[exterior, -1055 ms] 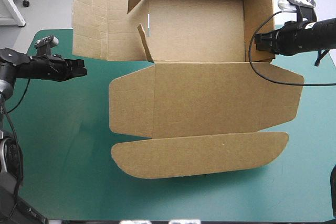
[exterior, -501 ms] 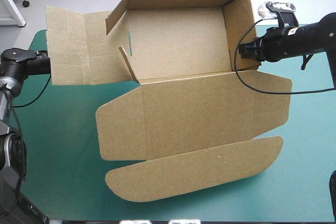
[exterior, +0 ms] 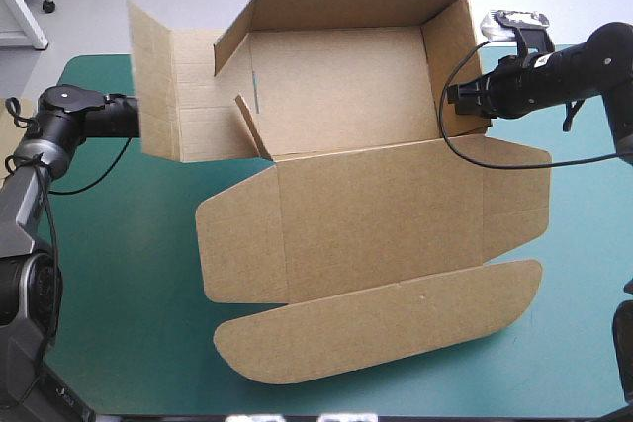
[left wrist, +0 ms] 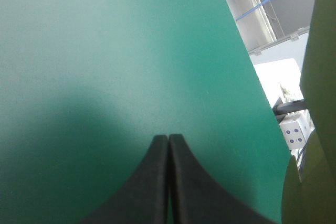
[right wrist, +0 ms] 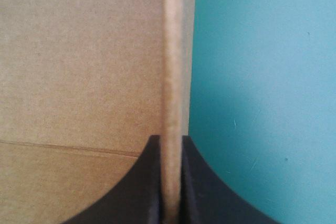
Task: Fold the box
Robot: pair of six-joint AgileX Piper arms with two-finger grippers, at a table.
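The brown box [exterior: 376,205] lies mid-table with its back and side walls raised and its lid spread flat toward the front edge, ending in a rounded flap [exterior: 386,328]. My right gripper [exterior: 455,98] is shut on the top edge of the right wall [right wrist: 172,51], and the board sits between its fingers [right wrist: 170,140]. A long left panel [exterior: 178,96] stands nearly upright and hides my left gripper in the high view. In the left wrist view that gripper [left wrist: 169,139] is shut on nothing, well above the cover, with brown board [left wrist: 320,77] beside it.
The teal-green cover [exterior: 119,274] shows left of the lid, along the front edge and at the right [exterior: 584,244]. The box's back wall reaches the table's far edge. A small inner flap [exterior: 252,126] stands at the tray's left front corner.
The box has shifted a little to the left and toward the front. Its left panel has tilted up from leaning outward to nearly upright. My left arm has pushed in behind it.
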